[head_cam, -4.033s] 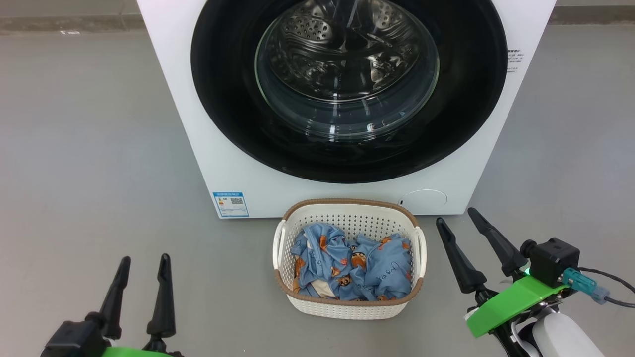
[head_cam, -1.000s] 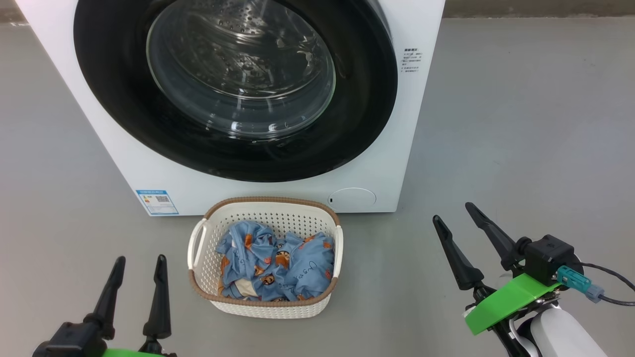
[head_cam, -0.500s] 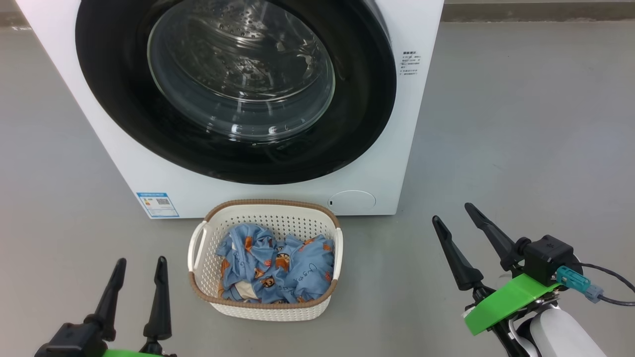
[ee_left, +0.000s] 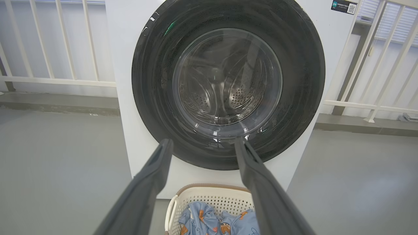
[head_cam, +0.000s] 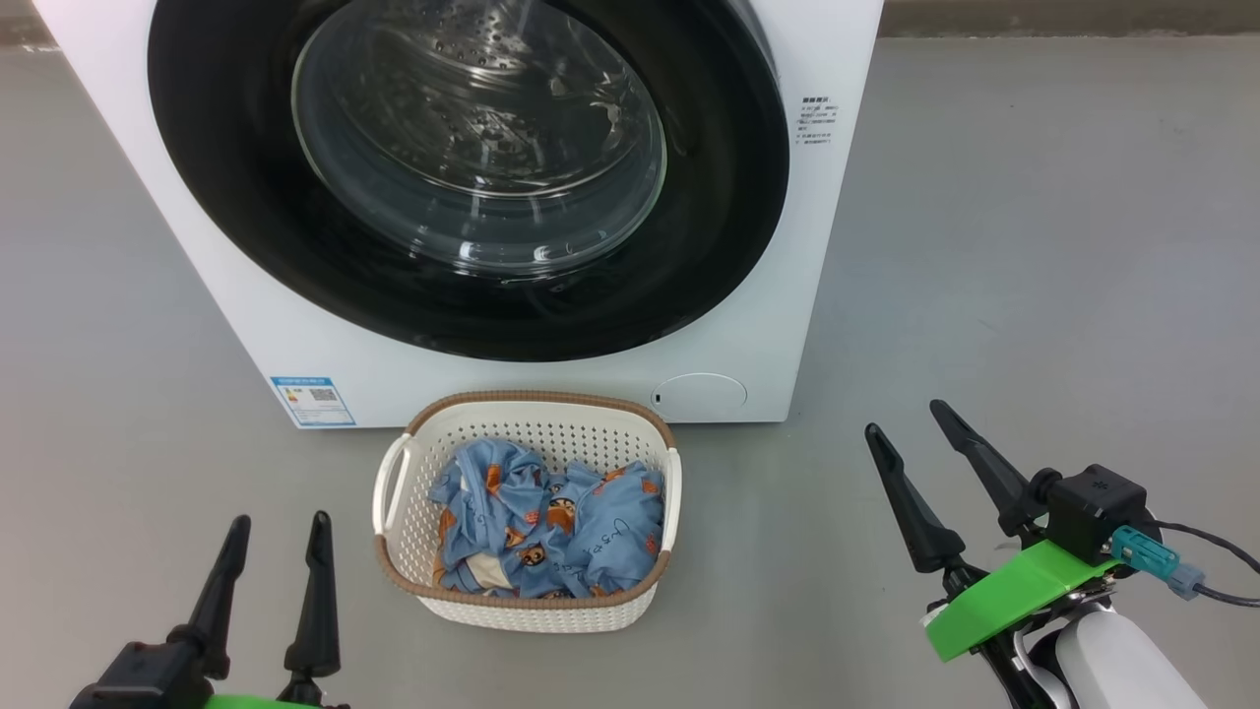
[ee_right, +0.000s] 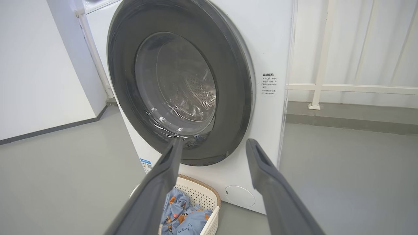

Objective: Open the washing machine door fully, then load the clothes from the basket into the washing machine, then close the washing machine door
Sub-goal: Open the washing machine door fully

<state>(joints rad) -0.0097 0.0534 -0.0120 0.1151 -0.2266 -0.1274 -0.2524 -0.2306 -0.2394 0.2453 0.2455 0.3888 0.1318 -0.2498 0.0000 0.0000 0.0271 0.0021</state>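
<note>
Facing the washing machine (head_cam: 246,286), I hold both claws low and near me above the grey floor (head_cam: 1034,246). My left claw (head_cam: 279,517) sits at the near left, its two dark fingers spread wide with nothing between them. My right claw (head_cam: 904,417) sits at the near right, just as wide and just as empty, its fingers leaning far and a little left. Neither claw touches anything.

The washing machine door (head_cam: 724,246) lies shut and flush against the white front. Its glossy black ring reaches almost across the whole machine, and through the bulging glass window I can see the perforated steel drum. A small blue sticker (head_cam: 312,400) marks the machine's lower left corner, a round white flap (head_cam: 701,394) sits at the lower right, and a few lines of small print (head_cam: 817,120) run beside the door's right edge.

The basket (head_cam: 536,406) stands on the floor just in front of the machine, below the door and between my claws, closer to the left one. From my head view I cannot tell whether its far rim touches the machine. The clothes (head_cam: 581,527) are bunched inside it, light blue with orange-brown bears, and a bit of cream cloth shows at the near left of the pile. In my left wrist view a pale railing (ee_left: 49,49) runs behind the machine.
</note>
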